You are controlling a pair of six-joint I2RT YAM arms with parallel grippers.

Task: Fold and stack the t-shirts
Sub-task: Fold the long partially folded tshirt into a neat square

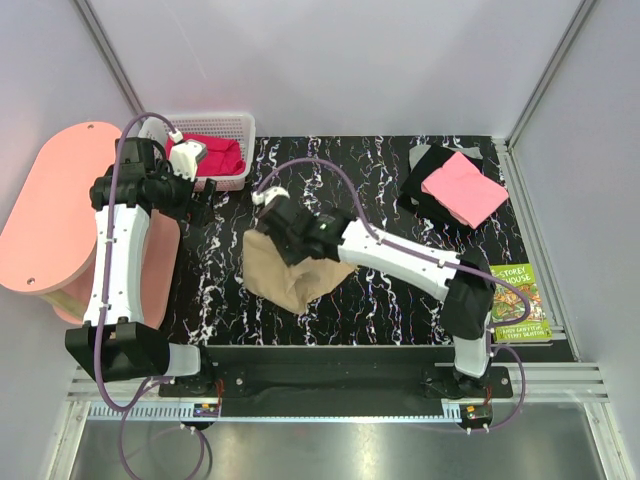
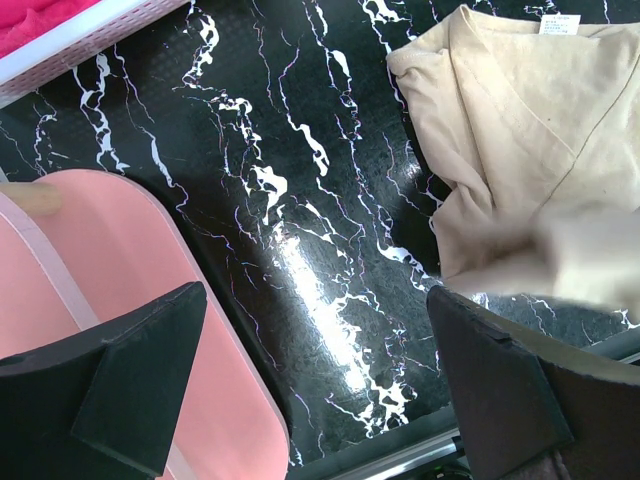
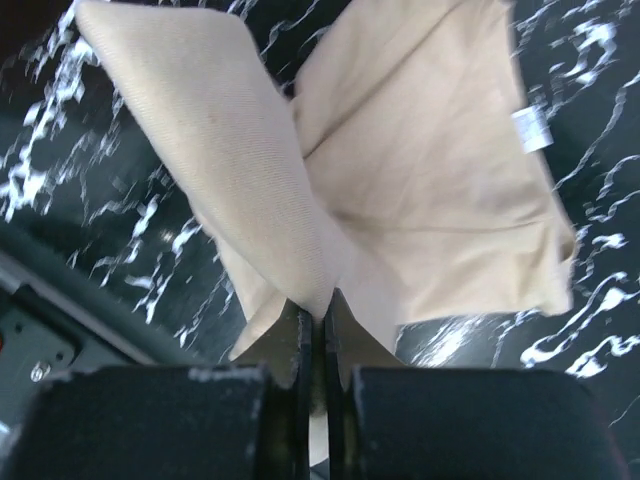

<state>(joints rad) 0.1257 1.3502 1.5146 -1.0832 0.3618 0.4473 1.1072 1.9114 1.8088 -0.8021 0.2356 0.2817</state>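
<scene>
Bright, even overhead light with soft shadows. In the left wrist view there's a glare streak on the glossy table (image 2: 310, 290), and the tan shirt (image 2: 520, 150) goes blurry at its near edge.

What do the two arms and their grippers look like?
Both arms have white link shells and black joints and bases. A thin purple cable loops along the left arm and another along the right arm. The left gripper has broad, matt black, wedge-shaped fingers; the right gripper has black fingers too.
</scene>
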